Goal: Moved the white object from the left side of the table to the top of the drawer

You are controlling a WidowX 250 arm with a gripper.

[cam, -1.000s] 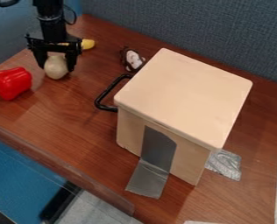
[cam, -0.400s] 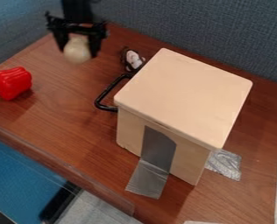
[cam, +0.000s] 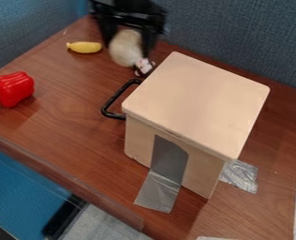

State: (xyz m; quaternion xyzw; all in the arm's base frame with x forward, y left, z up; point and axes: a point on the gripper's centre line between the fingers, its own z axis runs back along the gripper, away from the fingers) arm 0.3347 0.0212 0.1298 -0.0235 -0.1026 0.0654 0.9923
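- The black claw (cam: 127, 48) hangs down from the top edge of the camera view, left of the drawer's far corner, and is slightly blurred.
- It is grasping the white object (cam: 124, 49), one finger on either side of the rounded, cream-coloured shape.
- The white object is held above the bench (cam: 69, 122), beyond the handle and apart from the drawer top; it is not on the drawer.
- The drawer (cam: 194, 105) is a pale, box-shaped unit with a flat, bare top, standing upright on the right half of the brown wooden bench.
- A black handle (cam: 117, 96) sticks out from its left side.
- Grey tape (cam: 169, 159) runs down the drawer's near side and onto the bench; a crinkled silver patch (cam: 241, 177) lies at the base on the right.
- A small dark toy with a pale face (cam: 144, 67) sits near the far left edge of the drawer, partly hidden behind the white object.
- A yellow, banana-like toy (cam: 85, 47) lies on its side, left of the claw.
- A red pepper (cam: 13, 89) rests near the left edge, its green stem pointing left.
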